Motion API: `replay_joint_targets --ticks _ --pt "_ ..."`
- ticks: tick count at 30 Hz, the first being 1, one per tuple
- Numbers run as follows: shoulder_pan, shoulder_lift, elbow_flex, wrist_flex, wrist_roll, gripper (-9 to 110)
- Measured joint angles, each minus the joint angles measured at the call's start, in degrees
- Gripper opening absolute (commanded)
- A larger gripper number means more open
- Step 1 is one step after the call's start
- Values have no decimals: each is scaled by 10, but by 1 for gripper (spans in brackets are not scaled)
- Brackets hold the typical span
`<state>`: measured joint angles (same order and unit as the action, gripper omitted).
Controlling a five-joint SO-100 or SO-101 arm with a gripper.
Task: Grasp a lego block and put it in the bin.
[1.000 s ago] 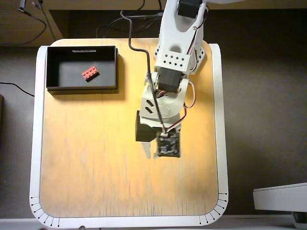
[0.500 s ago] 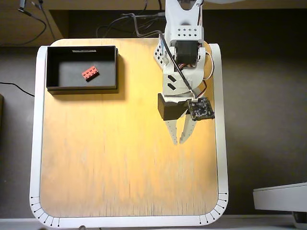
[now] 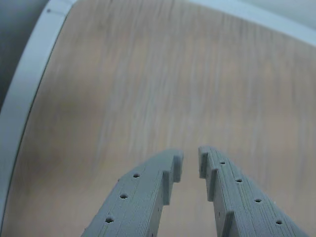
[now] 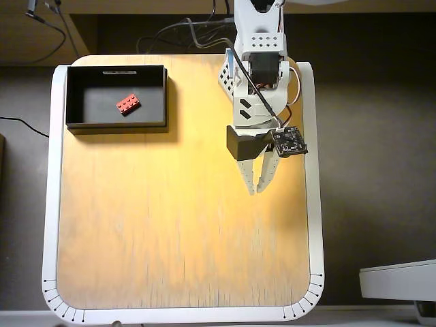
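Lego block [image 4: 128, 103] lies inside the bin [image 4: 116, 71], slightly right of centre on the dark floor, slightly askew, touching no wall. Judged from that, the placing step is done. The bin sits at the table's [image 4: 170, 238] upper-left corner in the overhead view, its white label strip on the far rim.

Gripper [image 4: 257, 188] hangs well apart from the bin, over bare wood toward the table's right side, fingers pointing down the frame. Jaws narrow, nearly closed, a slim gap between the tips, nothing held.

Risks from here look small. A sweep of the arm back toward the bin could clip a thin wall and shift the box, or jolt the block. The black cable draped along the arm could snag on a joint if the arm folds tightly.

Wrist view gives the gap itself: the gripper [image 3: 190, 160] shows two grey fingers with bare wood grain visible between them, confirming nothing is pinched, plus the table's pale edge at left. It shows neither bin nor block. Only the overhead view places those and the arm's posture.
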<state>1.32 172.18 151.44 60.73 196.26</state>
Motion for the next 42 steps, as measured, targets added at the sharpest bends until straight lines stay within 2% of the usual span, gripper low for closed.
replay_joint_targets --ticks 14,32,42 --pt "21 114 157 0 -40 0" --pt "59 115 209 -18 -71 0" --pt "59 115 209 73 -85 0"
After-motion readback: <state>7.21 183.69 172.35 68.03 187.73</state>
